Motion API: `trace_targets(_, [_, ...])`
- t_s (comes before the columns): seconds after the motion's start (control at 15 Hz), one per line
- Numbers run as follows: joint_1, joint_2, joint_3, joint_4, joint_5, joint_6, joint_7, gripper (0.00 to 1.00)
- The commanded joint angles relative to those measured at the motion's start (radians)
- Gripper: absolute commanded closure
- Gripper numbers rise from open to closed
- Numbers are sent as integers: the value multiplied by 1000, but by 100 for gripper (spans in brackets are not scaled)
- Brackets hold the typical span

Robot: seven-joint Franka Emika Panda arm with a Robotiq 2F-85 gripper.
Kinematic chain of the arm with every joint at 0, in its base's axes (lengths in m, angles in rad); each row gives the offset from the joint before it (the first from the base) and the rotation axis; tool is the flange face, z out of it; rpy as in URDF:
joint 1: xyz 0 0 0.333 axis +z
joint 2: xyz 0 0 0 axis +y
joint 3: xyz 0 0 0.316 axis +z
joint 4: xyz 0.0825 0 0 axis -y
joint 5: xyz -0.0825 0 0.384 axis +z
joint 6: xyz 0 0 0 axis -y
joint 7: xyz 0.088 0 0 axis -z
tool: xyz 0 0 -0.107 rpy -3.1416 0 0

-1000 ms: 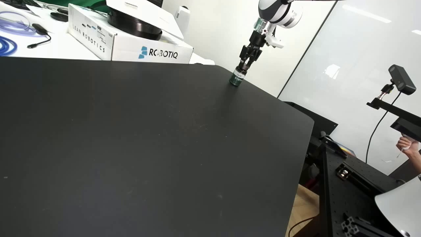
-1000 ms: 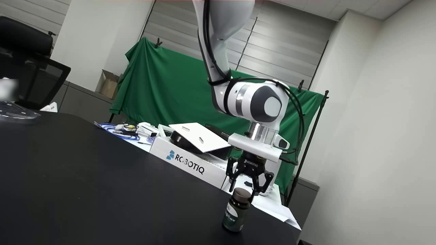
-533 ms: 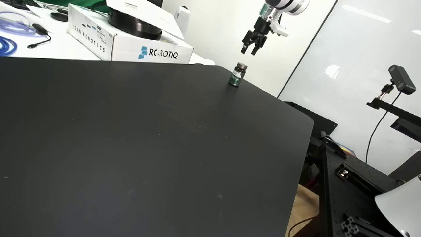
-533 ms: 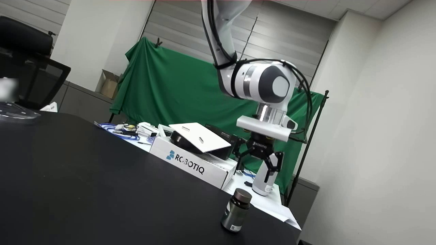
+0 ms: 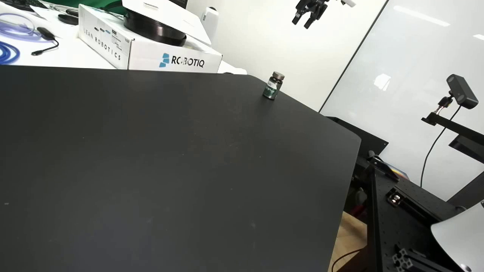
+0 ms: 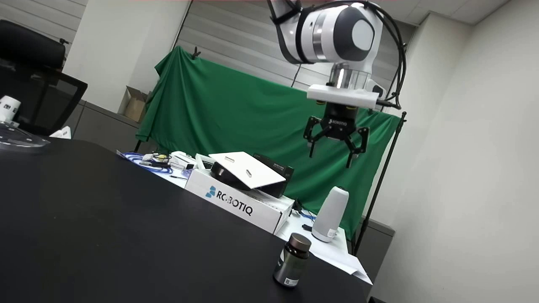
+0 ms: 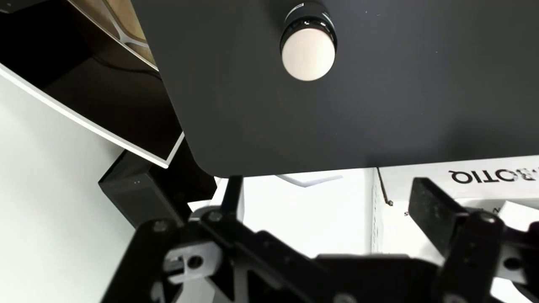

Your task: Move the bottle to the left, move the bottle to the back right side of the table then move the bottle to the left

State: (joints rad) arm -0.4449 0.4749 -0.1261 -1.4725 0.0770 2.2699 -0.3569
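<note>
While the end effector (image 6: 330, 159) hangs high with its fingers (image 7: 433, 210) spread and nothing between them, the bottle (image 6: 291, 261) stands upright on the surface (image 5: 170, 162), below it and well apart. Seen from the wrist, the bottle's cap (image 7: 308, 54) lies ahead of the fingers, roughly in line with the gap and a little toward the finger at that view's left; the surface's edge and a white box (image 7: 484, 179) show nearer the fingers.

The bottle's spot, beneath the end effector and near a corner, could well be the back right, so I take the step in hand to be the last: a grasp, then the shift to the left. These views cannot settle that. To do it well, travel across first with the fingers wide until the cap sits centred below the gap, then come straight down; a slanting descent could knock so small a bottle over. Close lightly around it under the cap, where its roundness should help it settle between the fingers. Lift only enough to clear the surface, carry it level, and seat it flat before letting go. Rise straight up afterwards. A nudge toward the edge is the chief risk.
</note>
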Motion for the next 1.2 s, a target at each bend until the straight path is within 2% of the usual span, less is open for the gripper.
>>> trace_targets(0.0, [22,-133,-16,-113,-2,26,-9,0])
trace_targets(0.6, [65,-234,-39,-219,-6,74,-1,0])
trace_targets(1.13, [57,-134,-42,-216,10,189,-21,0])
